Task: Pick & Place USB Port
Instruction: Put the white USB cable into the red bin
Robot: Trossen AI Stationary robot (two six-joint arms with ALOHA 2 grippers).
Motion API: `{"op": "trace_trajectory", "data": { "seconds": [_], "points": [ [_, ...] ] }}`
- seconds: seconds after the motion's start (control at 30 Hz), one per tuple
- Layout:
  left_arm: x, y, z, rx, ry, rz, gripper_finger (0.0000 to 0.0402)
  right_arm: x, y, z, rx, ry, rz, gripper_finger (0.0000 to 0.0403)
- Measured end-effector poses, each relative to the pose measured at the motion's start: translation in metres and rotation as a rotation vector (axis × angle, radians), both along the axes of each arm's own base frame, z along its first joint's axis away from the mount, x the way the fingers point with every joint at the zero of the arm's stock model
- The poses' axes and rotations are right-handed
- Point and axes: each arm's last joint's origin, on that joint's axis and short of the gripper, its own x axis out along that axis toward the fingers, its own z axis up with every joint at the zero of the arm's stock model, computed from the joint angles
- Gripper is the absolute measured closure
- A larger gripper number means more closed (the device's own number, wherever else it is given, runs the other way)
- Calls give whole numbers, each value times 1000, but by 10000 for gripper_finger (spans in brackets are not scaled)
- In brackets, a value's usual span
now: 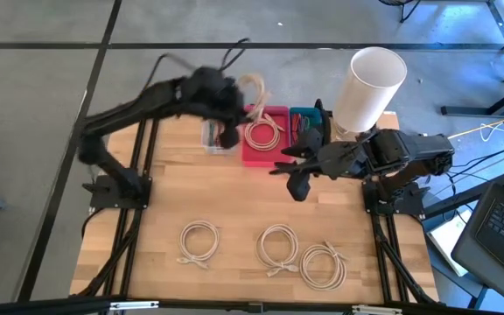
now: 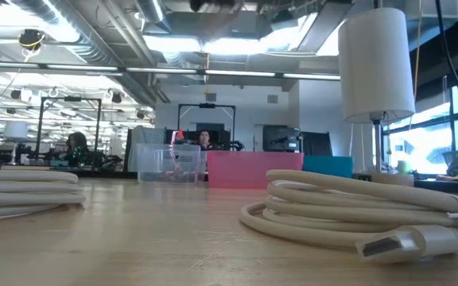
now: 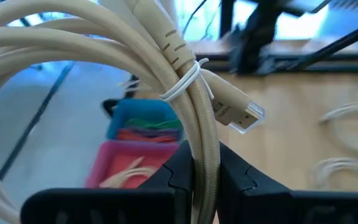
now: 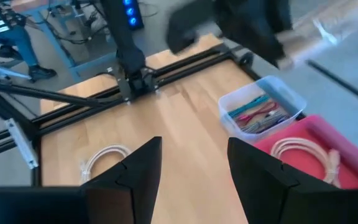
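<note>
A cream USB cable coil [image 3: 104,43], bound with a white tie [image 3: 185,81], is held in the air by my left gripper [image 1: 228,118], which is shut on it over the bins at the table's far side; its plug [image 3: 244,115] sticks out free. A second coil [image 1: 262,133] lies in the pink bin [image 1: 274,114]. Three more coils [image 1: 199,241] [image 1: 278,245] [image 1: 324,265] lie flat on the table near its front edge. My right gripper [image 1: 296,179] hovers open at mid-table, right of centre, with nothing between its fingers [image 4: 135,174]. My left gripper pinches the coil's bundled strands [image 3: 205,168] between its two fingers, just below the tie, with several strands in the hold. The fingers slant downward from the table's left side. The coil is lifted clear, its loop and plug reaching out past the fingertips.
A clear bin [image 4: 263,112] with coloured cables stands left of the pink bin, and a teal bin [image 1: 304,118] right of it. A tall white cylinder [image 1: 370,83] stands at the far right. Bare wood lies at mid-table [image 1: 226,188].
</note>
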Motion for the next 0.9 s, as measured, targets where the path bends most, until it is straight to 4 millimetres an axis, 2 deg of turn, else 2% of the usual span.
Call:
{"op": "trace_trajectory", "data": {
  "seconds": [0.07, 0.17, 0.33, 0.5, 0.63, 0.9],
  "points": [
    [14, 16, -1, 9, 81, 10, 375, -8, 1, 3, -24, -7, -20, 217],
    [37, 36, -18, -10, 208, 3, 375, -24, 0, 7, -49, -8, -96, 217],
    [74, 52, -69, -56, 391, -51, 375, -54, -1, 7, -48, 6, -242, 217],
    [101, 61, -116, -96, 494, -114, 375, -68, 2, 5, -42, 16, -293, 217],
    [113, 71, -150, -125, 580, -125, 375, -70, 4, 5, -43, 19, -284, 217],
    [122, 94, -195, -150, 671, -131, 375, -70, 4, 5, -48, 26, -283, 217]
  ]
}}
